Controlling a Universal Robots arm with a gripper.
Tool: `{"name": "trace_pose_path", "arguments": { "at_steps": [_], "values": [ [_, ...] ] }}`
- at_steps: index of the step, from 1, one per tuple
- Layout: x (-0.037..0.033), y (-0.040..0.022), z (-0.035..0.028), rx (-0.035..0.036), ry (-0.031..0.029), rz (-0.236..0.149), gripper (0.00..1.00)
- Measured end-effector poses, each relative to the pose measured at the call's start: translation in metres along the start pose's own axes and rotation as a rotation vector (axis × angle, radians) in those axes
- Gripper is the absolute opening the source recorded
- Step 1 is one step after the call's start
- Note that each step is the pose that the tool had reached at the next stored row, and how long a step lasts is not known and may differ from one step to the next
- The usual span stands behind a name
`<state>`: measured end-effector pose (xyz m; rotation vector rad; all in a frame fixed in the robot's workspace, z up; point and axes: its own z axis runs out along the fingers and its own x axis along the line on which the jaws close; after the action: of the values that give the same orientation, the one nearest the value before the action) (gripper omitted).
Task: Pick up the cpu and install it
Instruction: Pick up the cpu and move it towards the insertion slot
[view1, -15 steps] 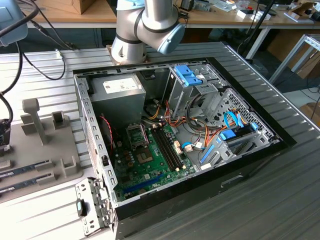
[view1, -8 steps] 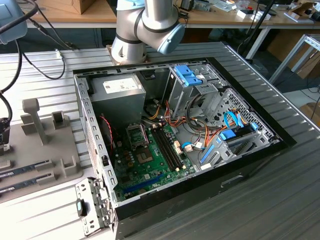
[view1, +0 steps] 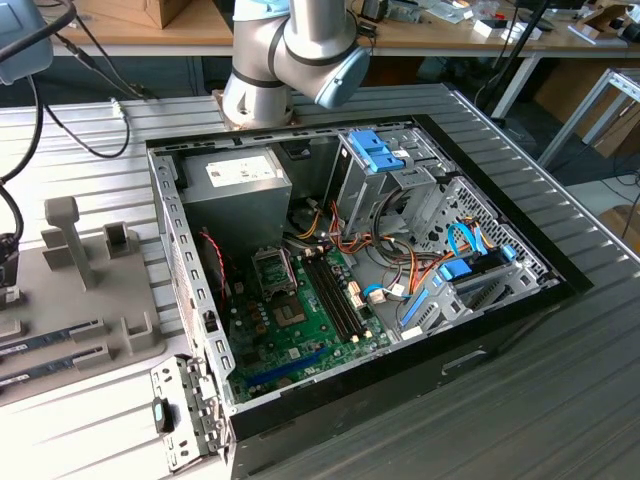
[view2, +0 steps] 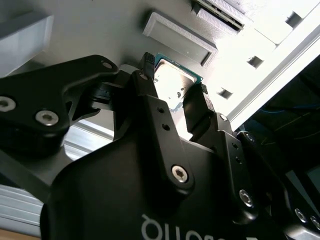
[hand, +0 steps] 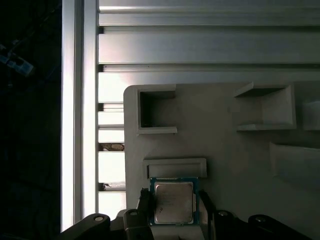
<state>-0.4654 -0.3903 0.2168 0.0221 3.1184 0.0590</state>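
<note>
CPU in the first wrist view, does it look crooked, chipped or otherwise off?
Nothing stands out. The cpu sits square, its edges parallel to the raised ridge of the grey holder, with the end effector centred on it.

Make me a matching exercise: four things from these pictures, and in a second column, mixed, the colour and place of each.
1 cpu
2 motherboard
3 claw
4 power supply

a green, inside the open case
b silver top, on the grey tray
c black, at both sides of the cpu
d grey box, in a corner of the case

Pairs: 1-b; 2-a; 3-c; 4-d
</note>
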Motion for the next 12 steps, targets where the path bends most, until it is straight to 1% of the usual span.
{"name": "trace_pose_path", "arguments": {
  "at_steps": [12],
  "values": [
    [-0.0001, 0.0002, -0.0047, 0.0001, 0.0000, 0.000, 0.47]
  ]
}}
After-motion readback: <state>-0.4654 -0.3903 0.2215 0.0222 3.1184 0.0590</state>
